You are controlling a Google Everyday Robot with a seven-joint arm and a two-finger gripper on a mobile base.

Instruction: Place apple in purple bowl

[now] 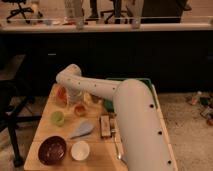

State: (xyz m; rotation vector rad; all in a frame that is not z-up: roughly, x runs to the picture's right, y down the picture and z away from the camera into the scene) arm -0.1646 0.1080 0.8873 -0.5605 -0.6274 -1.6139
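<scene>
The purple bowl (52,150), its dark inside showing, sits well to the front-left of the gripper (76,100). The orange bowl (61,92) is just left of it. The gripper hangs spread wide, holding nothing, right by the apple (79,110). The white bowl (80,150) lies in front. The label on the packet (105,126) to the right cannot be read.

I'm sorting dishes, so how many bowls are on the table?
3. Purple bowl front left, white bowl right of it, orange bowl back left, partly behind the arm. Gripper hangs by the apple; the arm may hide more.
</scene>
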